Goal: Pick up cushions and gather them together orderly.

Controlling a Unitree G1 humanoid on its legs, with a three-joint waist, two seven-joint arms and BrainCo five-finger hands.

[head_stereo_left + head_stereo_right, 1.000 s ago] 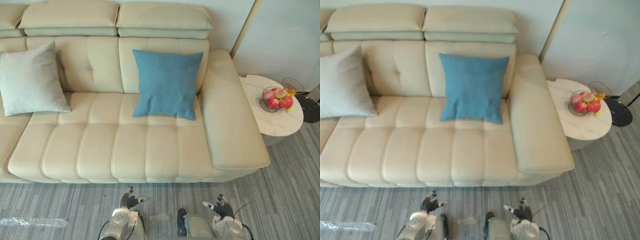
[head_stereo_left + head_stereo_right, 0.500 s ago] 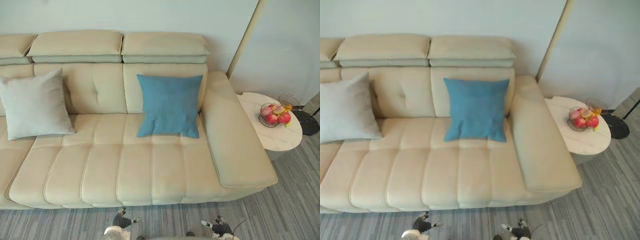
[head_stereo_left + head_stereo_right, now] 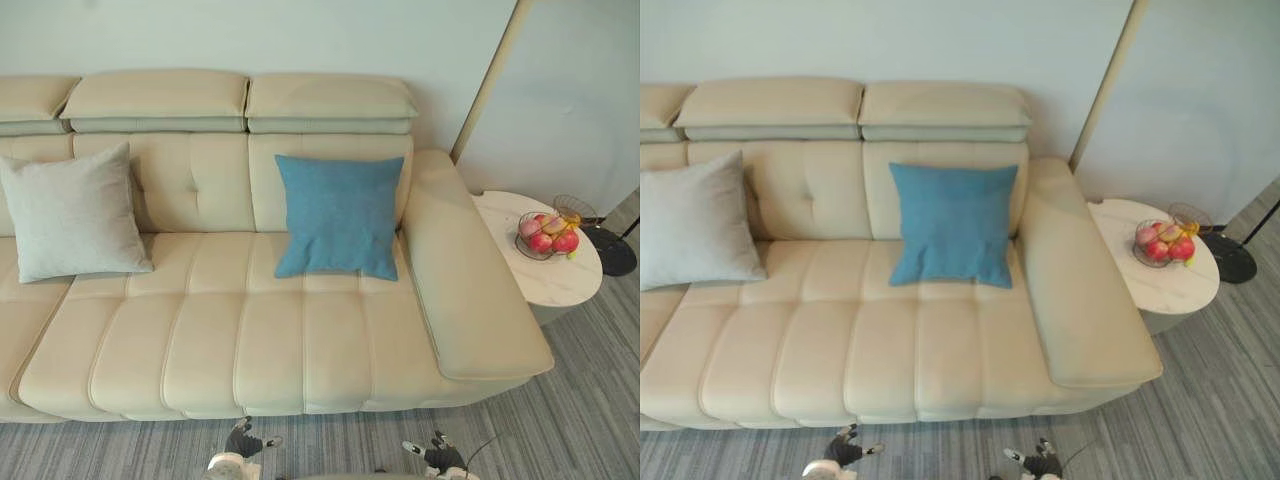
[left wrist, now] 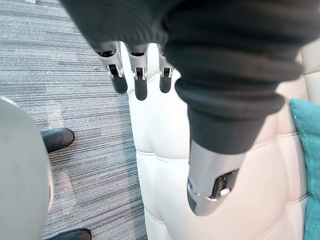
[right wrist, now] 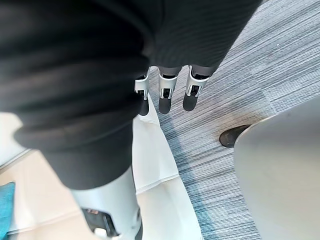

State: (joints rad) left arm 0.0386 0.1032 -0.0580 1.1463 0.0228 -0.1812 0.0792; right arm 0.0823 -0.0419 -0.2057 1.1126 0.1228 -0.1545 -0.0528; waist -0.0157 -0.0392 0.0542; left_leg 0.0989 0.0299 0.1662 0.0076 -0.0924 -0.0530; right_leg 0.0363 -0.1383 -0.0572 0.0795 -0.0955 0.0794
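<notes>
Two cushions lean on the backrest of the beige sofa point(image 3: 250, 330), well apart: the blue cushion point(image 3: 338, 215) beside the right armrest point(image 3: 470, 280), the grey cushion point(image 3: 72, 212) far to the left. We hold our left hand point(image 3: 243, 441) and right hand point(image 3: 438, 458) low over the floor point(image 3: 560, 430) before the seat, fingers straight, holding nothing. Beyond the armrest a round side table point(image 3: 560, 285) carries a wire bowl of fruit point(image 3: 547, 233).
</notes>
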